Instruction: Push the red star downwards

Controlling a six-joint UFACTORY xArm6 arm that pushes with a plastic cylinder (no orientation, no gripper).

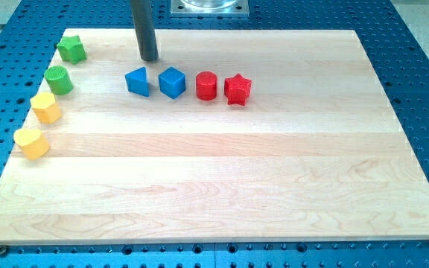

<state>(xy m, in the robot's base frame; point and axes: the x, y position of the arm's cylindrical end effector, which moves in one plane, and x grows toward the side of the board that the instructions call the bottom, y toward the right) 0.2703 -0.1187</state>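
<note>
The small red star-shaped block (pixel 237 89) lies on the pale wooden board (pixel 214 179) near the view's top, well to the right of my tip (pixel 149 59), which holds nothing and hangs just above the board behind a blue triangular block (pixel 137 82). Between tip and star stand a blue cube (pixel 172 82) and a red cylinder (pixel 206 85), the cylinder just beside the star. Along the view's left edge sit a green star (pixel 71 49), a green cylinder (pixel 59 80), a yellow hexagonal block (pixel 45 107) and a yellow rounded block (pixel 31 142).

We're looking at a lab bench here: a blue perforated metal table (pixel 415 82) with a wooden board (pixel 222 179) on it, and a metal mount (pixel 208 6) at top centre.
</note>
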